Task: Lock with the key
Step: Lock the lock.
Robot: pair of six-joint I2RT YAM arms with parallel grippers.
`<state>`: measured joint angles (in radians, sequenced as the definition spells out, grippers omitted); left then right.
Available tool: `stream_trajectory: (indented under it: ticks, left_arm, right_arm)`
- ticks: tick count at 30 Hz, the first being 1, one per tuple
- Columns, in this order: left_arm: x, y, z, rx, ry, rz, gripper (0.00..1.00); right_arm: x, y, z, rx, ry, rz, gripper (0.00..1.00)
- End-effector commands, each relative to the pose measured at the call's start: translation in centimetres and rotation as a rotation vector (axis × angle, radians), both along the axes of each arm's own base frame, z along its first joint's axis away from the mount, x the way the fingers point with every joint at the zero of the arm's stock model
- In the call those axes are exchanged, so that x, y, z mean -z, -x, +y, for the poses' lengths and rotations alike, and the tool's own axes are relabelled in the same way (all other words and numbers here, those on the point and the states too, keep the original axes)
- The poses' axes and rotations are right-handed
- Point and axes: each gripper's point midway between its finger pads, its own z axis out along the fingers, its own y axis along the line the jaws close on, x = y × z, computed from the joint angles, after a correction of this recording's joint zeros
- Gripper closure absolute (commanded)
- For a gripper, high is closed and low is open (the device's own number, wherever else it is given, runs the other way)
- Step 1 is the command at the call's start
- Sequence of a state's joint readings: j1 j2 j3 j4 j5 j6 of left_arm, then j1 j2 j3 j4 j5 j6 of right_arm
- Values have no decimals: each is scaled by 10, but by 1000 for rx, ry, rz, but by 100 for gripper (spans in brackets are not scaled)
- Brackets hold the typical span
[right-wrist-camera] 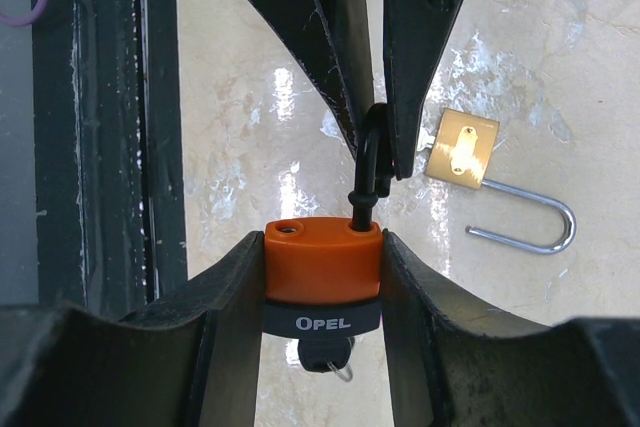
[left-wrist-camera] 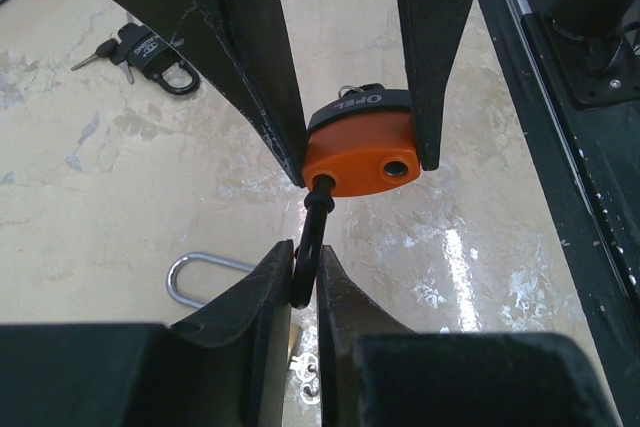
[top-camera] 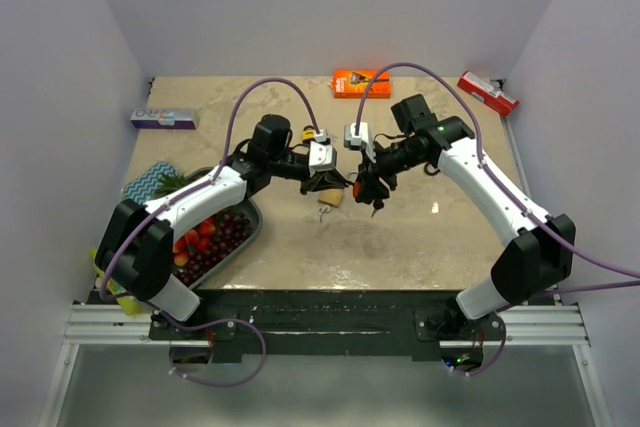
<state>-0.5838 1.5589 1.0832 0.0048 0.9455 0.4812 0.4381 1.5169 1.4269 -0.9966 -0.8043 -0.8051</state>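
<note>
My right gripper (right-wrist-camera: pixel 322 247) is shut on the orange body of an Opel padlock (right-wrist-camera: pixel 322 265), held above the table. A black key (right-wrist-camera: pixel 322 355) sticks out of the lock's underside. The black shackle (right-wrist-camera: pixel 372 162) stands raised: one leg sits in the body and the other hole is empty. My left gripper (left-wrist-camera: pixel 305 259) is shut on the shackle's loop (left-wrist-camera: pixel 312 237), facing the padlock body (left-wrist-camera: pixel 362 155). In the top view both grippers meet at the padlock (top-camera: pixel 362 187) over the table's middle.
A brass padlock (right-wrist-camera: pixel 462 149) with an open silver shackle lies on the table below. A black padlock with keys (left-wrist-camera: pixel 160 52) lies farther back. A fruit bowl (top-camera: pixel 215 237), a teal cloth (top-camera: pixel 148 182), an orange box (top-camera: pixel 360 82) and a red item (top-camera: pixel 488 92) ring the table.
</note>
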Motion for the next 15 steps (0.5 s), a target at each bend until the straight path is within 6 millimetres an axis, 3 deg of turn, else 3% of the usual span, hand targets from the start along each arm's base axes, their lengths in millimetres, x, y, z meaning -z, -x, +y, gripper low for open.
stream_trajectory:
  ticks: [1,15]
  left_arm:
    - [-40,-9,-9,-6,80,-118,81]
    - [-43,-3,-8,3,88,-119,72]
  right_arm:
    - [-28,2,13,-42,-95,-48,100]
    - [-28,0,15,-43,-92,-38,100]
